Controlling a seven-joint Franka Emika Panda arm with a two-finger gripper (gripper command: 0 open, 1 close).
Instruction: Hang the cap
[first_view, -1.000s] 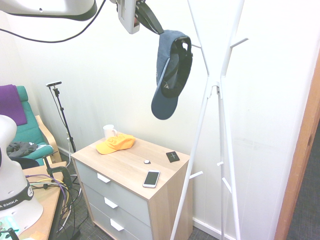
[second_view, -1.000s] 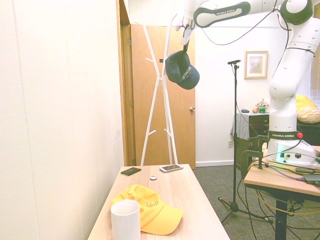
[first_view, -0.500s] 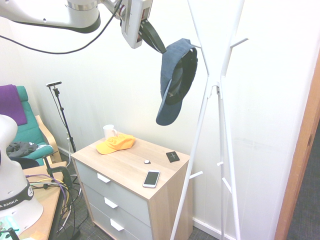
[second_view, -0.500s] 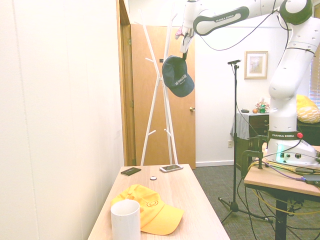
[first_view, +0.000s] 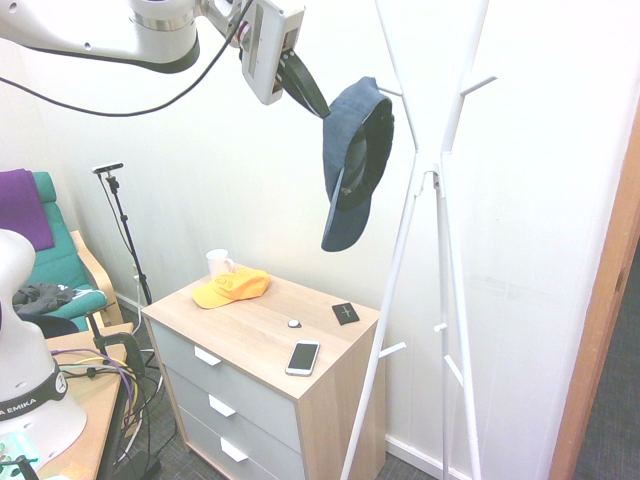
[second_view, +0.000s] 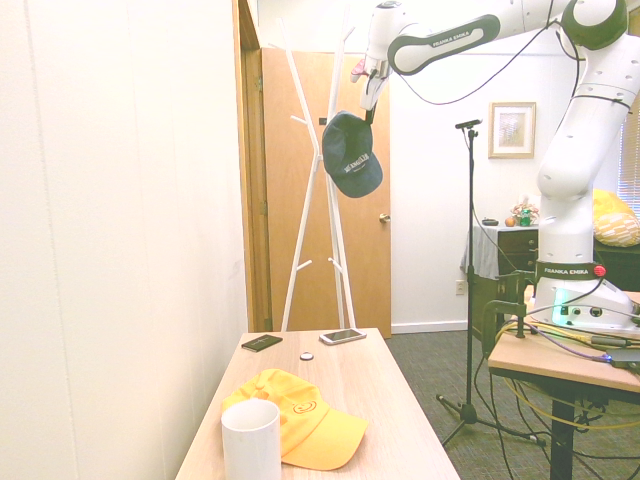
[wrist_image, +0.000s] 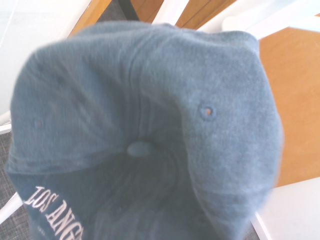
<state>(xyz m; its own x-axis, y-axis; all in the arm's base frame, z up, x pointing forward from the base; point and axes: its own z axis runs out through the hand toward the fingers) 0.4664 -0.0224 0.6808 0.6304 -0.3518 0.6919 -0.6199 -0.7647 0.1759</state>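
**Observer:** Where's the cap (first_view: 356, 160) right now?

**Operator:** I've got it dangling just below and ahead of the gripper (first_view: 316, 104), up high beside the white coat stand (first_view: 437, 200). The fingers are pinched nearly closed on the crown fabric, so the cap hangs brim-down with its open underside facing the stand.

**Observer:** Why hold it by the crown like that?

**Operator:** My guess is it leaves the back opening free to slip over a peg (first_view: 391, 92). The upper peg sits just past the cap, on the far side from the gripper; from the first exterior view the cap's top edge looks level with it, but I can't tell whether it's caught on it or only close. In the wrist view I see mostly blue fabric, the top button and part of the pale lettering, with white stand poles behind.

**Observer:** And the room?

**Operator:** Well below the gripper there's a light wooden dresser (first_view: 320, 385) against a white wall. On its top: an orange-yellow cap (first_view: 231, 287), a white mug (first_view: 218, 263), a phone (first_view: 303, 357), a small dark card (first_view: 346, 313) and a tiny round thing. An orange-brown door stands behind the stand
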